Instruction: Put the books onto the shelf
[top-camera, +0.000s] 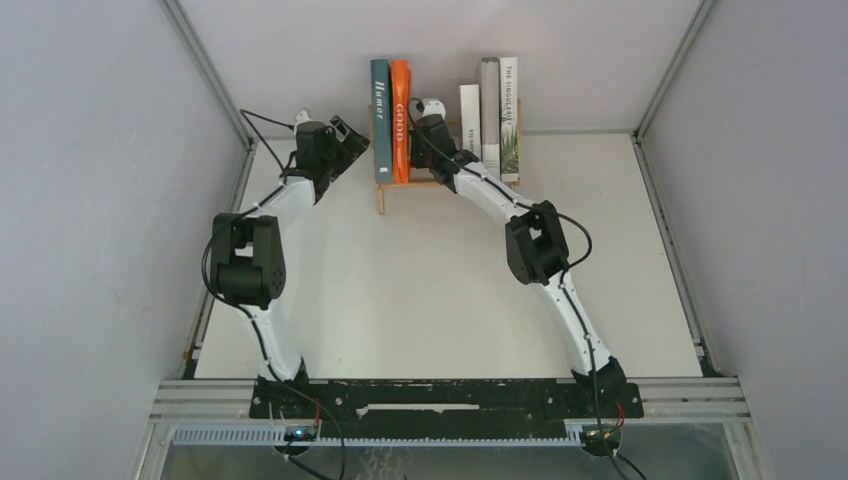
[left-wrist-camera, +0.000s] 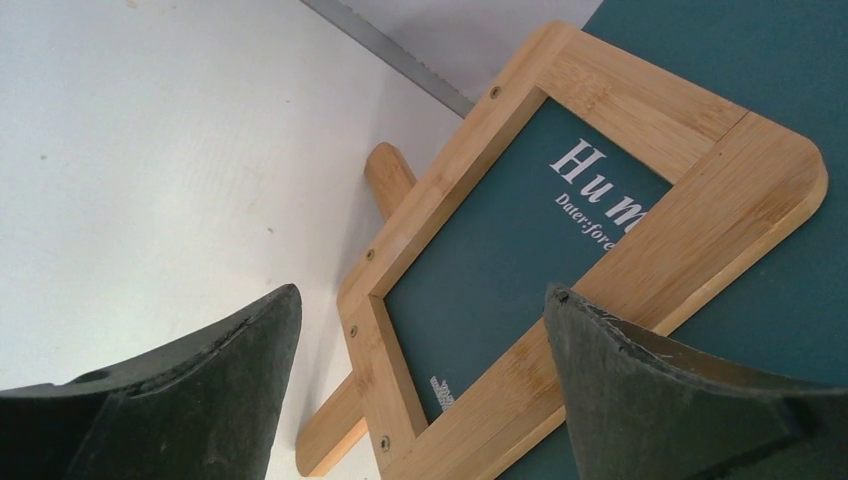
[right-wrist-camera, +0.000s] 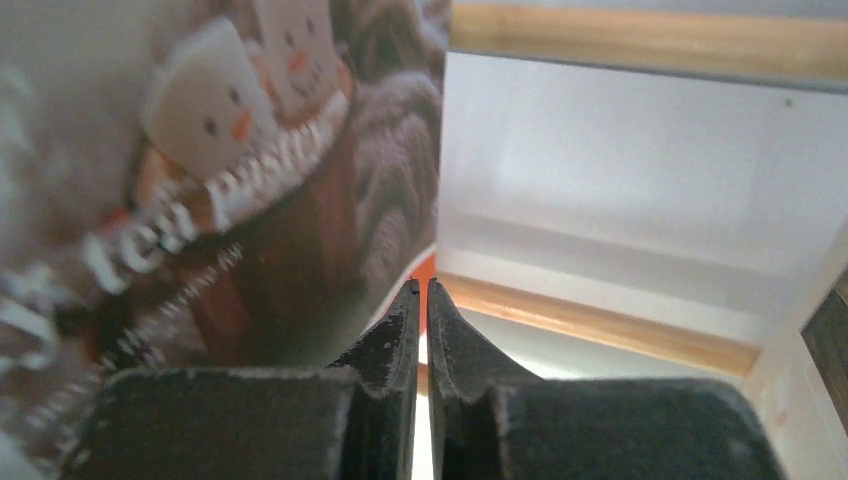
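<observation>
In the top view, the light bamboo shelf (top-camera: 381, 200) sits at the upper centre of the matte white worktop (top-camera: 430, 290), close under the back wall (top-camera: 440, 40). Five books stand on it, spines toward us and long axes running up the frame. The teal book (top-camera: 380, 120) and orange book (top-camera: 400, 120) are on the left, then comes a gap, then the white book (top-camera: 470, 118), grey book (top-camera: 489, 110) and palm-leaf book (top-camera: 509, 115). We see the right hand (top-camera: 432, 108) in that gap, its fingers pressed nearly together on nothing. The left hand (left-wrist-camera: 422, 293) is spread wide just left of the shelf's rounded, screwed end frame, where smooth teal cover shows through.
</observation>
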